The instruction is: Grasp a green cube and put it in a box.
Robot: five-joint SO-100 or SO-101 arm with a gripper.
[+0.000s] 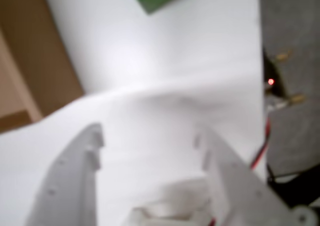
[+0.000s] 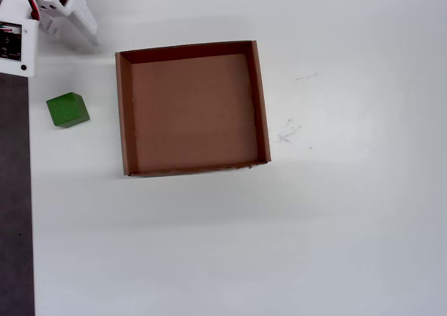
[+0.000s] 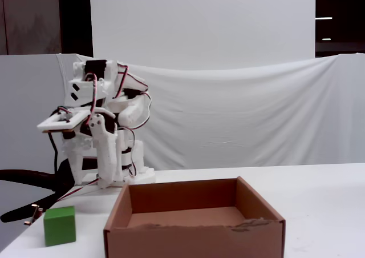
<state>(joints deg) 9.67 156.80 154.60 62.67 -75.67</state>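
In the overhead view the green cube [image 2: 68, 110] sits on the white desk [image 2: 335, 225] near its left edge, just beside the dark strip there and a little apart from the left wall of the box [image 2: 123, 113]. The tool [image 1: 150, 141] is open and empty: the wrist view shows both white fingers partly open over bare desk, with the cube only partly in view at the top edge, well ahead of the fingertips.

The step in hand looks like the approach to the cube. To do it well, the arm should reach forward until the cube lies between the fingers, square the fingers to two opposite flat faces, then come down low before closing. The cube stands slightly turned in the overhead view, so a small wrist turn would likely help.

Moving right, the box is empty, its brown floor clear for the drop. Its near wall rises close to the cube, as the fixed view [image 3: 60, 225] shows, so the finger on that side could catch it. Red and black wires [image 3: 91, 104] hang along the arm, and a black cable [image 3: 28, 178] runs behind the cube.
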